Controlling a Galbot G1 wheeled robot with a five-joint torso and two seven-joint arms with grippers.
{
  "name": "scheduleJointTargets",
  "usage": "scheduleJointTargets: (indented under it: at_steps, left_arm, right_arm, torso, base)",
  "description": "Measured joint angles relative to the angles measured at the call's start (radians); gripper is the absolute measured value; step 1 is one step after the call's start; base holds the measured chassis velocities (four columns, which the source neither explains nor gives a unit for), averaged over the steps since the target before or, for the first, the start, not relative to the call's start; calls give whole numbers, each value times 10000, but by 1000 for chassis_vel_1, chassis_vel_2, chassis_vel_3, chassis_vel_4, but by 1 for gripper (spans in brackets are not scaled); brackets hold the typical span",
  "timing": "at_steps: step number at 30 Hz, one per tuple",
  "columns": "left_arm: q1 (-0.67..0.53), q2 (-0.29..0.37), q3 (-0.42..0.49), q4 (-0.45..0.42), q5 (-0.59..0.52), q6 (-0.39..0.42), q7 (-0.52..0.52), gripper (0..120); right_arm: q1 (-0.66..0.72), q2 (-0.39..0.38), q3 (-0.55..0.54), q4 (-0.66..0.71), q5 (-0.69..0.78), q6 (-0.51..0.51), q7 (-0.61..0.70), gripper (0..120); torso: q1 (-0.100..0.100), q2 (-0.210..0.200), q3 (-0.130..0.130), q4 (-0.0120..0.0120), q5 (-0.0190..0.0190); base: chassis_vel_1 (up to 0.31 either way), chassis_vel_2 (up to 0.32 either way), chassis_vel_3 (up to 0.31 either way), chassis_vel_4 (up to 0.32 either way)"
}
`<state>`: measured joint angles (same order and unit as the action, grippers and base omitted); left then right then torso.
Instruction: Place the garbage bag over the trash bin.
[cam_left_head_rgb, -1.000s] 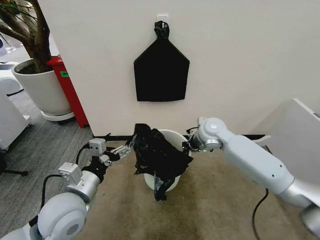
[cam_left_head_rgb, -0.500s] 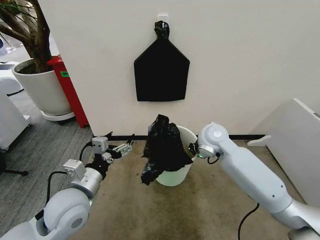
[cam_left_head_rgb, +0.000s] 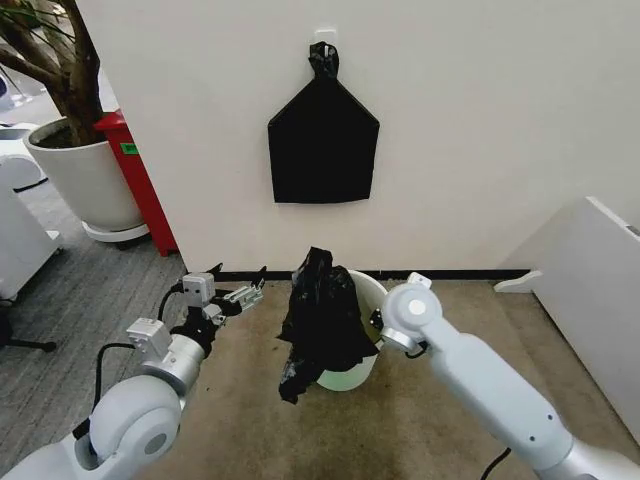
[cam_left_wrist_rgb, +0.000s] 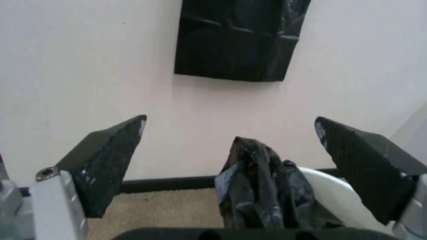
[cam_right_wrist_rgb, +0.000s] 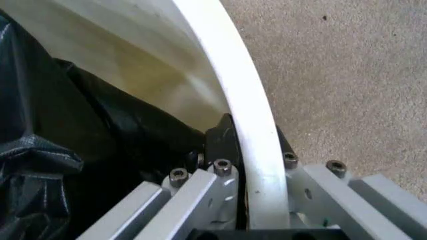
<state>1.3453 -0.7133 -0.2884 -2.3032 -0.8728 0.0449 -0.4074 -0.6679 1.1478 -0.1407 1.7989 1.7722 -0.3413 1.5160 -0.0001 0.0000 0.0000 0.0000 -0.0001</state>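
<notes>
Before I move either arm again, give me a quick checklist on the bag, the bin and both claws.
1. Right claw gripping the trash bin: ok, its fingers straddle the rim, shut on it.
2. Left claw free: ok, fingers wide open with nothing between them, held apart from the bin on the robot's left.
3. Garbage bag over the bin: not ok, it is bunched on the left part of the rim, one tail hanging down outside; the right part of the rim is bare.
4. Bin upright: ok, it stands on the floor, held by the right claw.
5. Bag mouth open: cannot tell, the folds hide it.
</notes>
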Motion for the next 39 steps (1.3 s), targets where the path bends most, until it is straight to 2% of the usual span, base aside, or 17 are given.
scheduleJointTargets:
  at_steps: [7, 10, 13, 16, 18, 23, 26, 28, 29, 30, 31, 33, 35, 36, 37, 39]
  left_arm:
    - [90, 11, -66, -73, 34, -18, 10, 100]
    - [90, 17, -67, -91, 34, -21, 16, 100]
    - [90, 47, -67, -126, 34, -24, 21, 100]
    - [91, 53, -69, -135, 34, -26, 22, 100]
    - [77, 72, -70, -143, 25, -26, 26, 100]
    - [18, 104, -65, -110, 3, -15, 45, 100]
    - [-118, 190, -35, 25, -57, 10, 118, 100]
    - [-152, 238, -42, 84, -92, 22, 158, 100]
    - [-152, 238, -42, 84, -92, 22, 158, 100]
    - [-180, 290, -49, 165, -108, 40, 194, 100]
    - [-188, 302, -49, 193, -108, 43, 211, 100]
    - [-254, 334, -7, 385, -69, 46, 309, 100]
    - [-286, 335, 73, 485, -50, 48, 350, 100]
    - [-288, 334, 111, 530, -25, 49, 379, 100]
    - [-288, 334, 111, 530, -25, 49, 379, 100]
    - [-254, 348, 138, 578, 29, 49, 460, 100]
  right_arm:
    - [83, 174, 52, -397, -37, -18, -119, 0]
    - [84, 195, 87, -458, -23, -59, -163, 10]
    - [55, 73, 186, -386, 75, -136, -225, 25]
    - [38, -6, 239, -274, 102, -172, -282, 32]
    - [31, -137, 347, -12, 91, -260, -334, 43]
    - [-57, -513, 541, 744, 12, -551, -638, 57]
    - [-851, -1514, 1023, 1986, -1156, -1390, -2598, 72]
    - [-1318, -1964, 1225, 2358, -1989, -1520, -3793, 79]
    - [-1318, -1964, 1225, 2358, -1989, -1520, -3793, 79]
    - [-1755, -2354, 1502, 2652, -2886, -1520, -4904, 84]
    - [-1875, -2448, 1600, 2721, -3116, -1514, -5188, 86]
    - [-2810, -2903, 2463, 3020, -4818, -1163, -7256, 96]
    - [-3619, -3154, 3186, 3064, -6342, -639, -9012, 99]
    - [-4121, -3271, 3511, 3011, -7348, -65, -9891, 100]
    - [-4121, -3271, 3511, 3011, -7348, -65, -9891, 100]
    - [-5146, -3340, 4139, 2771, -9218, 1251, -11253, 100]
  torso:
    - [0, 0, 0, 0, 0]
    - [0, 0, 1, 1, 3]
    - [0, 0, 1, 0, 3]
    - [0, 0, 0, -1, 1]
    - [0, 0, 1, 1, 3]
    - [0, 0, 0, 2, 1]
    - [0, 1, 0, -1, 0]
    - [0, 1, 0, -5, 3]
    - [0, 1, 0, -5, 3]
    - [0, 1, -1, -6, 5]
    - [0, 1, 0, -4, 6]
    - [0, 0, 0, 2, 1]
    - [0, 1, -1, 0, 2]
    - [0, 1, -1, -2, 1]
    - [0, 1, -1, -2, 1]
    - [0, 1, 0, 0, 3]
  base:
    - [0, 0, 0, 0]
    - [0, 0, 0, 0]
    - [0, 0, 0, 0]
    - [0, 0, 0, 0]
    - [0, 0, 0, 0]
    - [0, 0, 0, 0]
    - [0, 0, 0, 0]
    - [0, 0, 0, 0]
    - [0, 0, 0, 0]
    - [0, 0, 0, 0]
    - [0, 0, 0, 0]
    - [0, 0, 0, 0]
    - [0, 0, 0, 0]
    - [0, 0, 0, 0]
    - [0, 0, 0, 0]
    - [0, 0, 0, 0]
